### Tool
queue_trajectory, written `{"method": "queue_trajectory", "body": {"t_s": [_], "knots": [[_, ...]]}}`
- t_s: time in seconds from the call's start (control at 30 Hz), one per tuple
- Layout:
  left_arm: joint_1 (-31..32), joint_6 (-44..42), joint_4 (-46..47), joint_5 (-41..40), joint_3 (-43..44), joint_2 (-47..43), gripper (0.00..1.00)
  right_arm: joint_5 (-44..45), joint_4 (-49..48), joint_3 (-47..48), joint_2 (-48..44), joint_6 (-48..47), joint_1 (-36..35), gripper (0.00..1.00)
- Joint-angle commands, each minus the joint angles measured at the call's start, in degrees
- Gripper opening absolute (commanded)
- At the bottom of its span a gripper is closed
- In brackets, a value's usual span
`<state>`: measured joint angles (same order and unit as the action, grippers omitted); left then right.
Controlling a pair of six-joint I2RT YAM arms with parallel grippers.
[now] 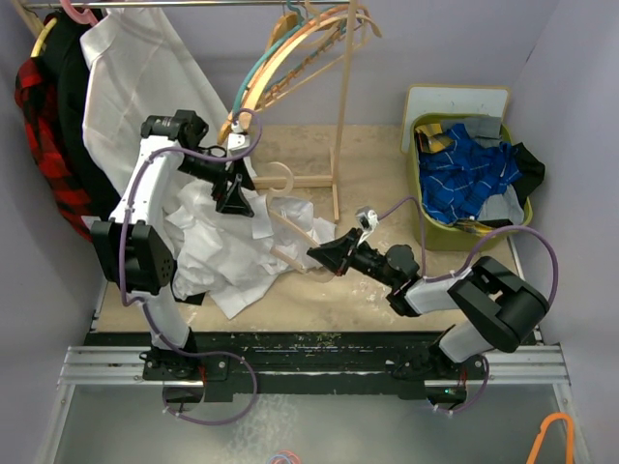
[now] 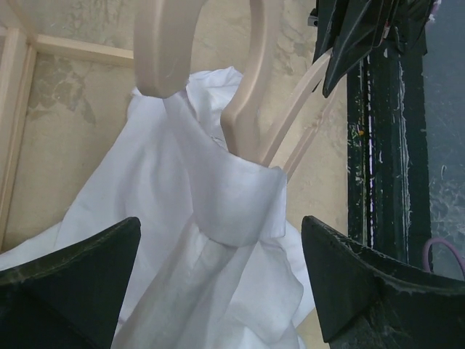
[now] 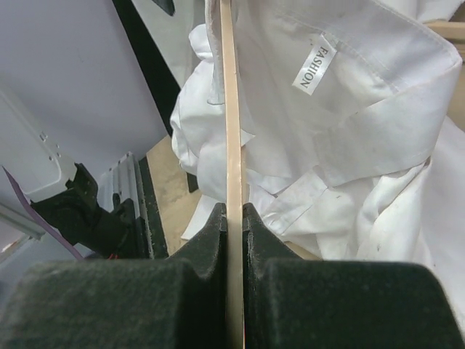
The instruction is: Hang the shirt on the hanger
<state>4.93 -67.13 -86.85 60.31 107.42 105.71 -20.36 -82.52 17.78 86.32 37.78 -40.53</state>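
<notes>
The wrinkled white shirt lies bunched on the table at the left. The pale tan wooden hanger lies across it, one shoulder tucked into the cloth. My left gripper hangs open just above the shirt; in the left wrist view its jaws stand wide apart with cloth between them, below the hanger's hook. My right gripper is shut on the hanger's thin edge, jaws pinching it. The shirt's collar and label lie beside it.
A wooden rack post stands behind, with a teal hanger and other hangers on the rail. A smooth white garment and dark clothes hang at the back left. A green basket with blue patterned cloth sits at the right.
</notes>
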Motion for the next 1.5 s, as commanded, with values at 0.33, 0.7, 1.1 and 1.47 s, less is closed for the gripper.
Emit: {"method": "queue_trajectory", "body": {"t_s": [0.33, 0.7, 1.1, 1.47], "knots": [[4.6, -3.0, -1.8, -0.3, -1.5, 3.3, 0.49, -0.7, -2.0, -0.5, -4.1, -3.5, -0.1, 0.00], [4.1, -6.4, -1.7, 0.2, -5.0, -2.5, 0.00, 1.9, 1.7, -0.4, -10.6, -2.7, 0.0, 0.00], [3.0, 20.5, 14.6, -6.6, -3.4, -21.4, 0.00, 13.3, 28.8, -3.7, -40.2, -8.8, 0.5, 1.00], [-1.8, 39.7, 18.9, 5.7, 0.5, -27.0, 0.00, 12.4, 33.5, -4.2, -49.6, 1.0, -12.4, 1.00]]}}
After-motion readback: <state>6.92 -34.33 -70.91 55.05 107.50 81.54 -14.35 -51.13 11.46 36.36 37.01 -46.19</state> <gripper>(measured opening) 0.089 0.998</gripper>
